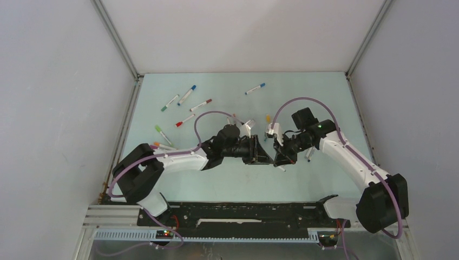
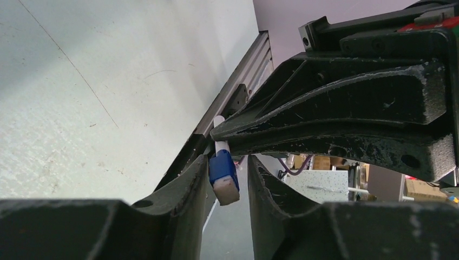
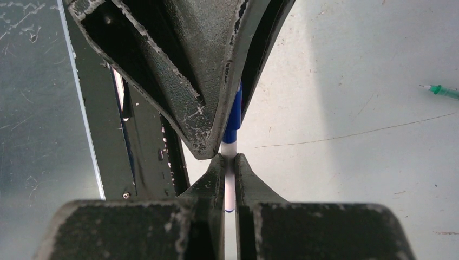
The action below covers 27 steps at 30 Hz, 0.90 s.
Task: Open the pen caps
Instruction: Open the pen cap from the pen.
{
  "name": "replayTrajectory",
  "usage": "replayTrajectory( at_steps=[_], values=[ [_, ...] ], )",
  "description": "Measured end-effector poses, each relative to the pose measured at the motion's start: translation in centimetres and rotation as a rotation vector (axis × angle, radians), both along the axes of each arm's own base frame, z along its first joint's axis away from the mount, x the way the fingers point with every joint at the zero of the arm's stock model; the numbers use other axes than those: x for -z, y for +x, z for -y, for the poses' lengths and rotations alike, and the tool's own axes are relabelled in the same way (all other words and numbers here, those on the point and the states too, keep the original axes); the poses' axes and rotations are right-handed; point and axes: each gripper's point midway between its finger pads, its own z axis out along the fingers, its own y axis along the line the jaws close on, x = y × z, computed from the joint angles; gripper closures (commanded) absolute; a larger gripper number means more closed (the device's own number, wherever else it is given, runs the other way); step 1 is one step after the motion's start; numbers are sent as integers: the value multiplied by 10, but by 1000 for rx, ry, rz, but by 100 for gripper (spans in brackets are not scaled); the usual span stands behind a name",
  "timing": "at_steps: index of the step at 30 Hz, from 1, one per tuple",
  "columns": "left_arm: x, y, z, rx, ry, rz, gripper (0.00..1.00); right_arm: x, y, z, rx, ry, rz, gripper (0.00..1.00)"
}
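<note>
Stretching pale mint-green from wall to wall, the counter (image 1: 303,108) is matt and lightly worn; the wrist views show fine scratches, dark specks and one long hairline mark across it. Plain white walls (image 1: 238,32) close it in on three sides, with metal rails (image 1: 116,43) running along the corners and the left edge. A black base rail (image 1: 243,214) crosses the near edge, and purple cables (image 1: 303,100) loop over both arms.

Loose pens (image 1: 185,95) lie scattered at the back left, capped in blue, red and green, and one more lies further right at the back.

Both arms meet over the middle of the counter. The right hand (image 3: 229,168) is clenched on a white pen barrel (image 3: 229,189). The left hand (image 2: 230,179) faces it tip to tip, its fingers parted around the blue cap (image 2: 223,172) at the barrel's end, and the cap sits above the counter between the two hands.
</note>
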Motion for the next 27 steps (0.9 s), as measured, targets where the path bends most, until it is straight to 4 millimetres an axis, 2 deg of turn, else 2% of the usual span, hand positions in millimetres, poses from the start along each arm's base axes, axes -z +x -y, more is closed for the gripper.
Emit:
replayTrajectory(
  at_steps=[9, 11, 16, 19, 21, 27],
  values=[
    [0, 0, 0, 2, -3, -1, 66, 1, -3, -1, -14, -3, -4, 100],
    [0, 0, 0, 1, -3, -2, 72, 2, -3, -1, -19, -5, -6, 100],
    [3, -1, 0, 0, 9, -13, 96, 3, -5, -1, -21, -12, -13, 100],
    [3, -1, 0, 0, 8, -15, 100, 4, -5, -1, -22, -18, -13, 100],
    [4, -1, 0, 0, 9, -16, 100, 4, -5, -1, -21, -18, -13, 93],
    [0, 1, 1, -4, -2, -3, 100, 0, -2, 2, 9, 2, -23, 57]
  ],
)
